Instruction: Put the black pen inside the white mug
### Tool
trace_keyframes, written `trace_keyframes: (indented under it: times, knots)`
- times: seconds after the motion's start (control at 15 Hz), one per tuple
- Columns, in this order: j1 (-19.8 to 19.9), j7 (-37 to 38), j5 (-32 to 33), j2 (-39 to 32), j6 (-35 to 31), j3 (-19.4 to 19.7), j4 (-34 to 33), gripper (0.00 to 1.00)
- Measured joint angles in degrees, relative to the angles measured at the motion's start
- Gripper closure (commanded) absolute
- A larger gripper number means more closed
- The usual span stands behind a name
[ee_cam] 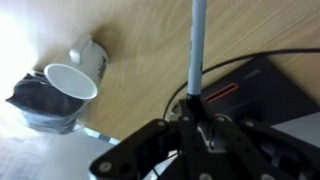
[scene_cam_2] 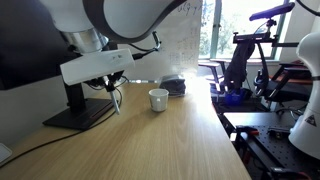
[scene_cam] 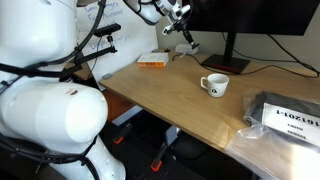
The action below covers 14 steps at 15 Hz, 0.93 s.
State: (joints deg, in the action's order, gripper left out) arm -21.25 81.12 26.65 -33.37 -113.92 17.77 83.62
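Note:
My gripper (scene_cam: 184,38) is shut on the black pen (ee_cam: 197,50), held above the wooden table near the monitor stand. In the wrist view the pen is a thin stick pointing away from the jaws (ee_cam: 198,108) toward the tabletop. In an exterior view the pen (scene_cam_2: 117,99) hangs below the gripper (scene_cam_2: 114,86). The white mug (scene_cam: 214,85) stands upright on the table, apart from the gripper. It also shows in the other views (scene_cam_2: 158,99) (ee_cam: 72,78), open mouth up, with a dark logo on its side.
A flat orange and white object (scene_cam: 152,61) lies near the table's far corner. The black monitor stand (scene_cam_2: 85,114) and its cables sit beside the gripper. A dark item in a plastic bag (scene_cam: 285,115) lies on the table. My own arm's base stands off the table (scene_cam_2: 305,110).

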Motion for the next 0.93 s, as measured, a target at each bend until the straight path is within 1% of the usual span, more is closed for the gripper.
trace_keyframes:
  times: [0.2, 0.4, 0.67, 0.93]
  knots:
    - [0.38, 10.73, 7.84, 5.08, 4.92, 0.03, 8.89, 0.96]
    - [1.39, 21.06, 13.52, 8.92, 11.03, -0.62, 14.10, 0.96]
    - [3.51, 33.09, 18.22, 12.30, 22.15, -3.70, 16.32, 0.96]
    - [6.39, 43.36, 21.51, 11.97, 31.22, -6.91, 16.33, 0.96]
